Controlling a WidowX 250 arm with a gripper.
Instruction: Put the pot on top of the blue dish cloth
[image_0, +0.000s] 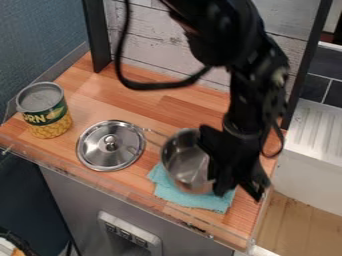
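I have the jaws spread at the end of my gripper (238, 192), beside the pot (187, 162), which sits over the blue cloth (194, 199). Left of it on the desk (190, 107) lie the lid (110, 145), then the corn can (45, 111).

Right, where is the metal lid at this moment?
In the camera view, the metal lid lies on the wooden counter, left of the picture's centre, between the can at far left and the pot.
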